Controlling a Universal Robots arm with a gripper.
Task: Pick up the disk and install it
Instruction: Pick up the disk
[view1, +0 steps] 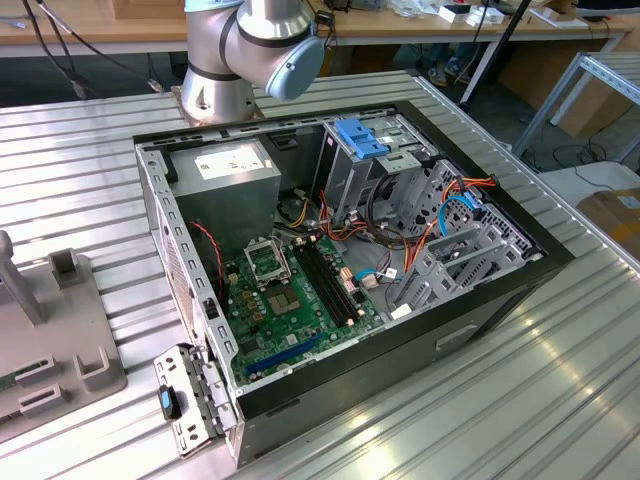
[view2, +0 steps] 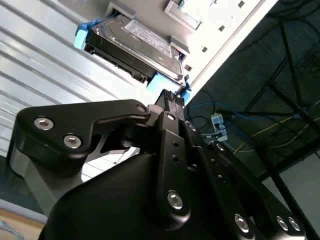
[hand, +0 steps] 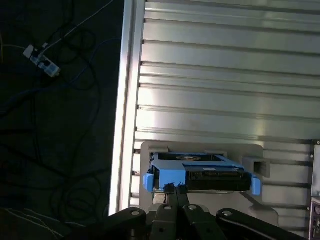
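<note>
Blue-framed disk (hand: 215, 175) in both wrist views, pincer (hand: 175, 190) closed beside it, open case (view1: 480, 310) in exterior view

The setting is a robotics laboratory or test workshop. The work surface is a table (view1: 560, 400) built from ribbed aluminium profile, and an industrial robot arm (view1: 245, 50) is mounted by its base at the far edge. An opened desktop computer case (view1: 470, 325) lies on the table with its motherboard (view1: 290, 300) exposed. A grey fixture (view1: 60, 340) sits at the exterior view's left. Wooden benches (view1: 100, 20) stand behind, and a metal frame (view1: 600, 70) stands at the exterior view's right. In the first wrist view, loose cables (hand: 60, 165) and a power strip (hand: 42, 61) lie on the dark floor beside the table.
</note>
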